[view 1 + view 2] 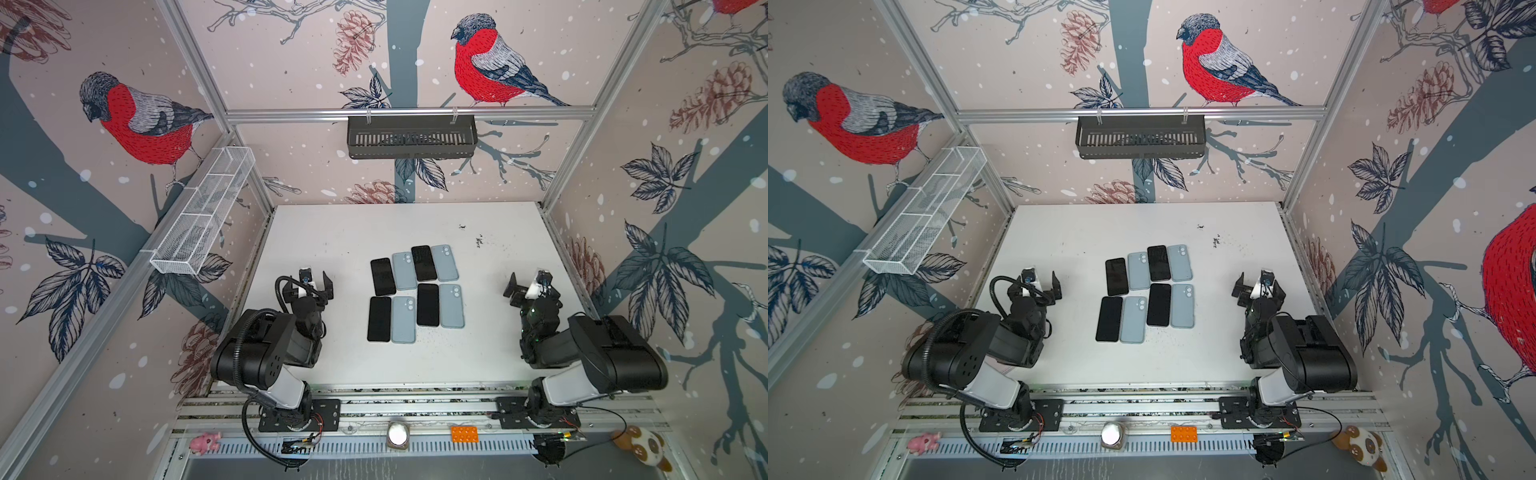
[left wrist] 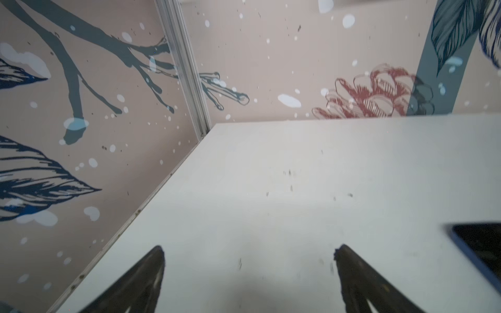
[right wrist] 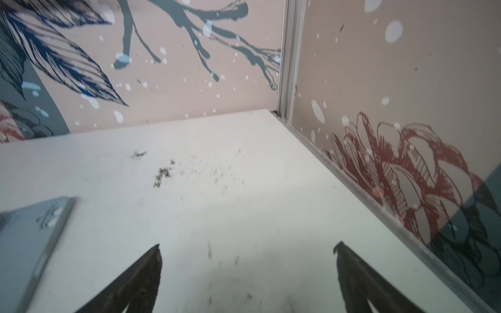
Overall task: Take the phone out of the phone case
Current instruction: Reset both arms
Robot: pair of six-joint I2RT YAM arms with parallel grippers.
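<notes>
Phones (image 1: 427, 304): eight shown centre-frame in both top views; one corner per wrist view.
Left gripper (image 1: 316, 282): arm folded, jaws wide, empty.
Right gripper (image 1: 528, 286): likewise.

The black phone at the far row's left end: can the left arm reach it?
Probably yes. The open left gripper sits beside the black phone, only bare table between them. A light blue case along its other side may crowd the grip.

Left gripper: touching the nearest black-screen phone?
Apart. In both top views bare table shows between the open left gripper and the black-screen phone; the left wrist view shows the gap too.
</notes>
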